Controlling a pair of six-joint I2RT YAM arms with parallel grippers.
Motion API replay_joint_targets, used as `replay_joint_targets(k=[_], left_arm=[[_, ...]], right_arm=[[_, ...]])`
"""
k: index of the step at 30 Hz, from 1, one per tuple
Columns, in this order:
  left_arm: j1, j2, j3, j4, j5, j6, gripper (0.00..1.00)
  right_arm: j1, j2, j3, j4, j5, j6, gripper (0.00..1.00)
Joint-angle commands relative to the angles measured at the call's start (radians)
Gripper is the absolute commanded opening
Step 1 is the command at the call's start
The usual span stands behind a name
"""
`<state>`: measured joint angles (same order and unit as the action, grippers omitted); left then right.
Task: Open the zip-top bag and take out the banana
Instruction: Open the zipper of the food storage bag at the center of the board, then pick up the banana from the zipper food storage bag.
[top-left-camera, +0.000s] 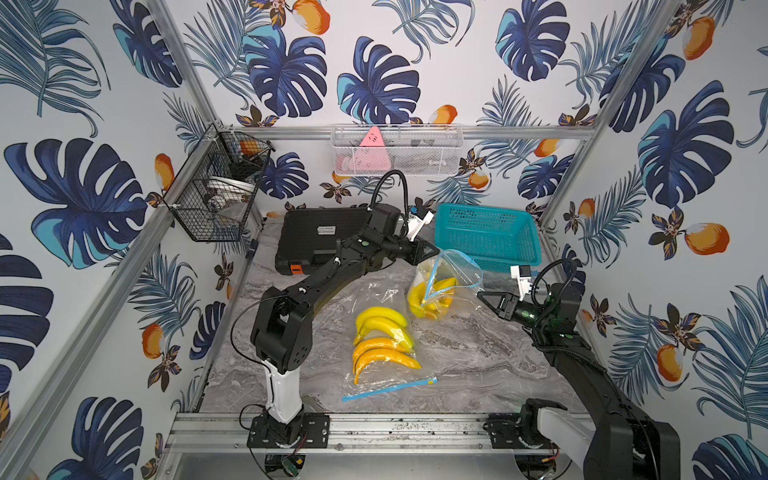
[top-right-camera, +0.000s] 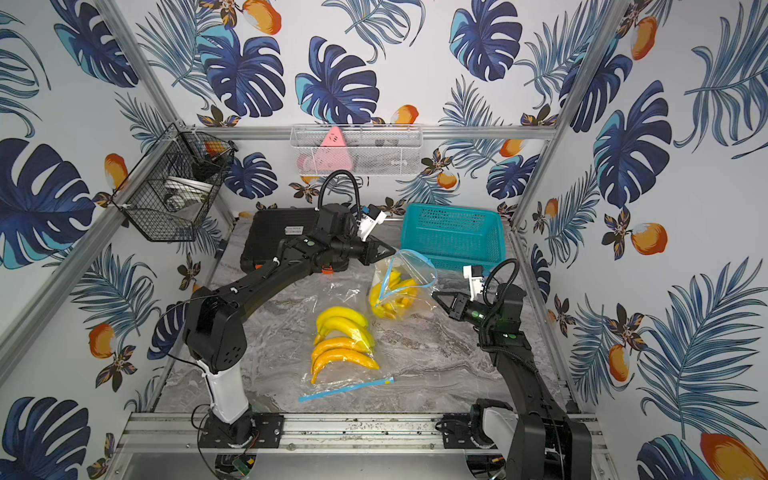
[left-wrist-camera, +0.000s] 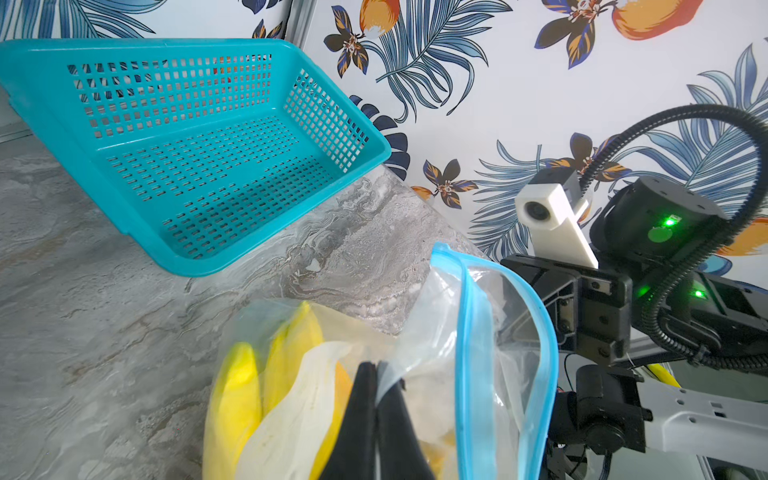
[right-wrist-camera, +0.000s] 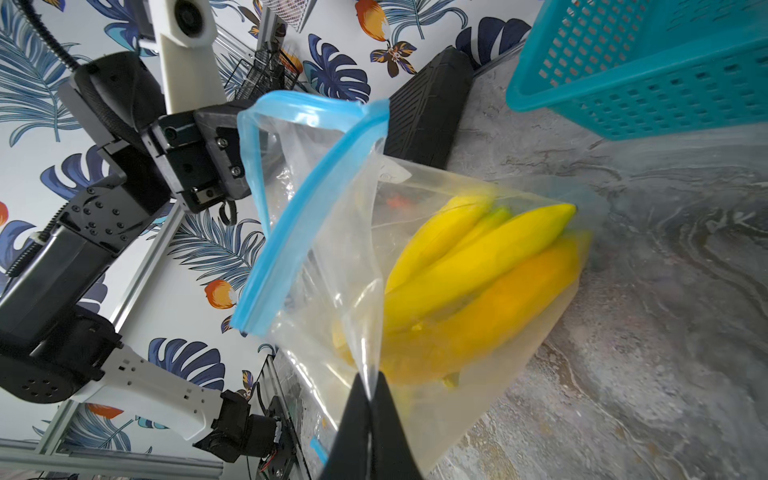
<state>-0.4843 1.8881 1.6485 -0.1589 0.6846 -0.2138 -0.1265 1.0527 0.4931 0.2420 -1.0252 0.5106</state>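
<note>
A clear zip-top bag (top-left-camera: 457, 266) (top-right-camera: 411, 268) with a blue zip stands upright on the marble table, right of centre. Its mouth gapes, and the two zip strips (right-wrist-camera: 316, 174) are spread apart. Yellow bananas (top-left-camera: 432, 295) (right-wrist-camera: 478, 270) rest in its lower part. My left gripper (top-left-camera: 434, 250) (left-wrist-camera: 376, 368) is shut on the bag's film at the far-left side of the mouth. From the right, my right gripper (top-left-camera: 482, 296) (right-wrist-camera: 370, 380) is shut on a fold of film on the opposite side. A second clear bag with bananas (top-left-camera: 384, 345) lies flat in the middle of the table.
A teal plastic basket (top-left-camera: 486, 232) (left-wrist-camera: 199, 158) stands at the back right, just behind the upright bag. A black case (top-left-camera: 320, 237) lies at the back left. Wire baskets (top-left-camera: 216, 187) (top-left-camera: 397, 149) hang on the left and back walls.
</note>
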Motion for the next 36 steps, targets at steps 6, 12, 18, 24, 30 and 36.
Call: replay_joint_targets(k=[6,12,18,24,30,36], left_arm=[[-0.055,-0.037,0.011,-0.022,0.002,0.086,0.00],[-0.104,-0.023,-0.011,-0.010,0.012,0.072,0.00],[-0.115,-0.005,-0.006,-0.016,0.010,0.071,0.00],[-0.115,0.029,0.016,0.006,0.029,0.045,0.00],[-0.115,0.028,0.015,0.026,0.044,0.025,0.00],[-0.115,0.021,-0.018,0.039,0.078,0.017,0.00]], right_arm=[[-0.001,-0.074,0.326,-0.424,0.200,-0.178,0.51],[0.063,0.060,0.581,-0.679,0.113,-0.289,0.42],[0.135,0.053,0.601,-0.923,0.116,-0.481,0.37],[0.171,0.025,0.567,-0.975,0.118,-0.512,0.34],[0.216,0.109,0.585,-1.074,0.258,-0.599,0.41],[0.227,0.167,0.612,-1.042,0.368,-0.600,0.52]])
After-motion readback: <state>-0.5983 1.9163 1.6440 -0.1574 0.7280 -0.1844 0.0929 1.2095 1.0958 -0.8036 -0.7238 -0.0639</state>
